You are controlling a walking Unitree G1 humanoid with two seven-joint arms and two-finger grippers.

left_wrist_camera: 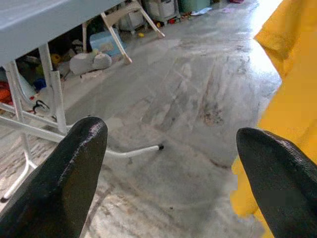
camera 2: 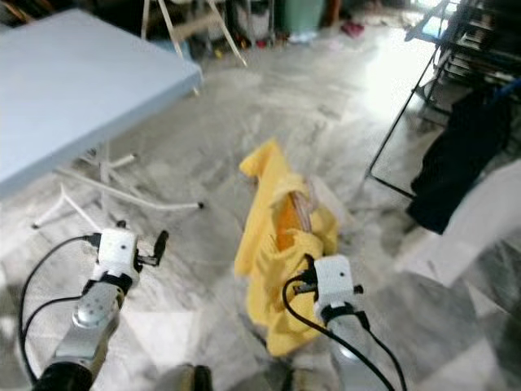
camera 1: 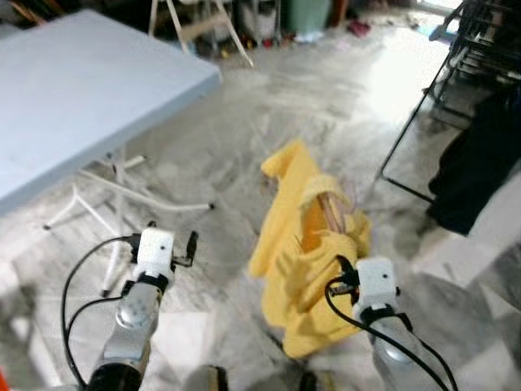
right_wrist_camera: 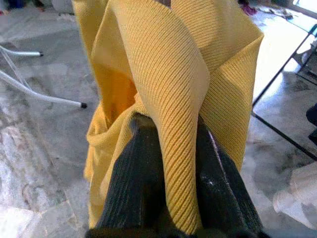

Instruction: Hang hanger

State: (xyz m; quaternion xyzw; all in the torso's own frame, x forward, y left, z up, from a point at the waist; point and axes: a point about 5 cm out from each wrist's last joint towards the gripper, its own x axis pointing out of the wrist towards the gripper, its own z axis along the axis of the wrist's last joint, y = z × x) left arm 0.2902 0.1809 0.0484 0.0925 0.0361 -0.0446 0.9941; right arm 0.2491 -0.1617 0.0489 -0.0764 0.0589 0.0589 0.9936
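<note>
Head views: the yellow ribbed garment (camera 1: 305, 261) hangs bunched over the marble floor (camera 1: 244, 163), right of the grey folding table (camera 1: 73, 98), a pinkish hanger (camera 1: 332, 213) poking from its neck; a black drying rack (camera 1: 468, 57) stands beyond.

Left wrist view: the left gripper (left_wrist_camera: 168, 173) is spread wide, holding nothing, beside the garment.

Right wrist view: the right gripper (right_wrist_camera: 168, 168) pinches a garment fold between its fingers (right_wrist_camera: 136, 173).

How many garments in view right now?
2 clear ones. A yellow garment pinched in the right hand, held above the floor. A dark garment hangs on the black rack to the robot's right. More may hang on the rack beyond the picture's edge.
</note>
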